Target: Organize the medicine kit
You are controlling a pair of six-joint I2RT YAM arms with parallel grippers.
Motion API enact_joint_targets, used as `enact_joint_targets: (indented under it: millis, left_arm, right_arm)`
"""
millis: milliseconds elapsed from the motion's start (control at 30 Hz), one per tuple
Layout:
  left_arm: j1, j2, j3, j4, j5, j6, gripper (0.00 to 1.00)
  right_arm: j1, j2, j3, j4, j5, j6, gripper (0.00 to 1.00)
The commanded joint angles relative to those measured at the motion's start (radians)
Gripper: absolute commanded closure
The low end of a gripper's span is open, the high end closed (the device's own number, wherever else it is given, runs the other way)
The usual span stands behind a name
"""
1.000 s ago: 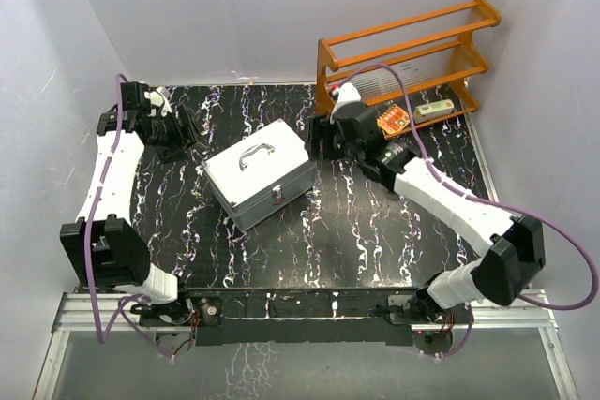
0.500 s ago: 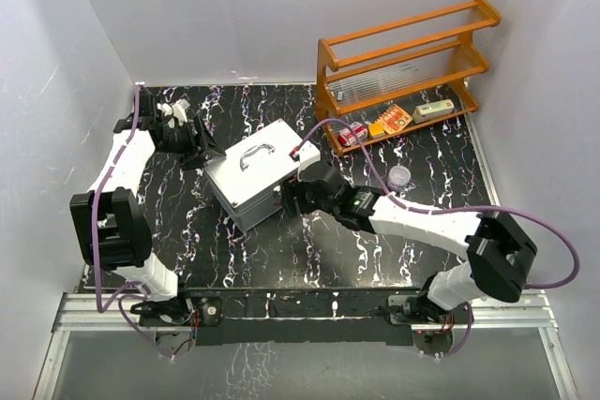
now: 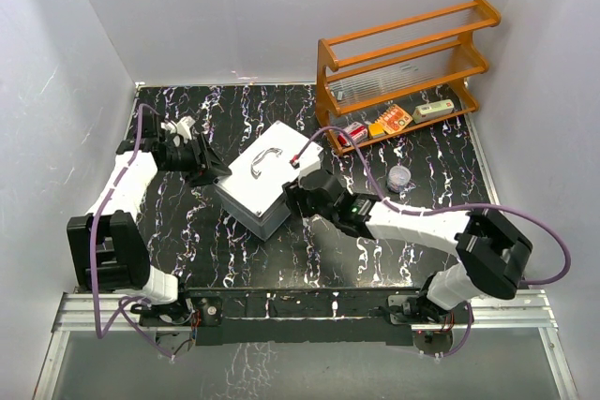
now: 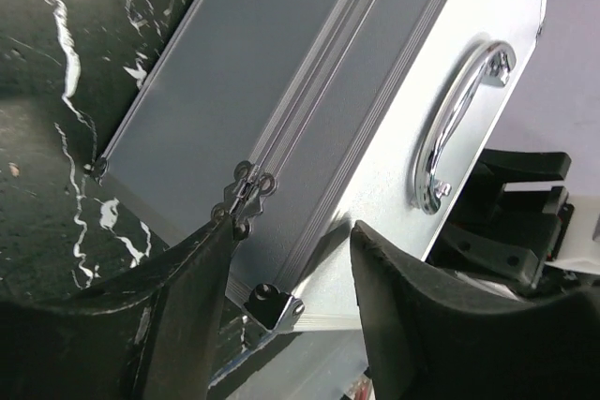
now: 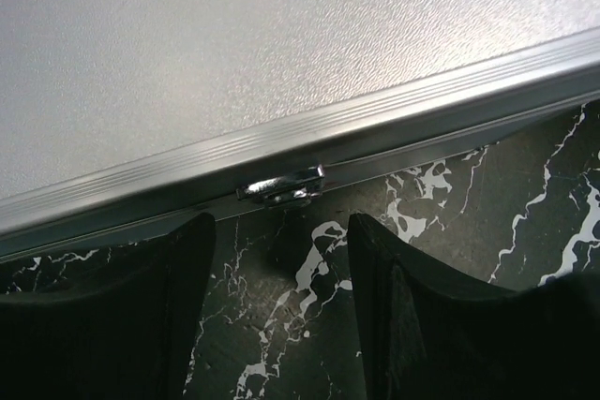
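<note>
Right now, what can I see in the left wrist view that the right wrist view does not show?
Only the left wrist view shows, on the medicine kit, the curved chrome handle and a small hinge on the seam, plus black parts of the right arm beyond it. Only the right wrist view shows a chrome clasp on the seam. Both show the kit's silver panels, the black marbled table, and an open gripper: the left gripper and the right gripper.
</note>
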Motion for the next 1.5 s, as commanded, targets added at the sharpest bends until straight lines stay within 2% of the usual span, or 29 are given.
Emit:
enact_joint_targets:
  millis: [0, 167, 400, 567, 733, 867, 1100, 1467]
  left_arm:
    - [-0.032, -0.063, -0.032, -0.056, 0.067, -0.006, 0.49]
    - [-0.037, -0.153, -0.086, 0.013, 0.028, -0.029, 0.49]
    - [-0.048, -0.264, -0.219, 0.179, 0.068, -0.094, 0.49]
    - [-0.047, -0.273, -0.237, 0.184, 0.023, -0.073, 0.49]
    - [-0.049, -0.301, -0.248, 0.138, -0.076, -0.06, 0.48]
    - [-0.048, -0.341, -0.271, 0.176, -0.065, -0.088, 0.47]
    - [-0.048, -0.343, -0.278, 0.181, -0.054, -0.077, 0.49]
    - [-0.048, -0.362, -0.287, 0.207, -0.077, -0.092, 0.51]
  right_arm:
    - [0.003, -0.092, -0.053, 0.112, -0.011, -0.054, 0.45]
    - [0.002, -0.135, -0.125, 0.158, -0.047, -0.108, 0.42]
    - [0.002, -0.2, -0.208, 0.222, -0.059, -0.099, 0.39]
    - [0.002, -0.261, -0.335, 0.401, -0.013, -0.146, 0.42]
    - [0.003, -0.281, -0.344, 0.359, -0.025, -0.156, 0.5]
    - [0.004, -0.29, -0.431, 0.497, -0.027, -0.207, 0.49]
    - [0.003, -0.201, -0.424, 0.643, -0.01, -0.292, 0.43]
    - [0.002, 0.037, -0.333, 0.795, 0.191, -0.262, 0.4]
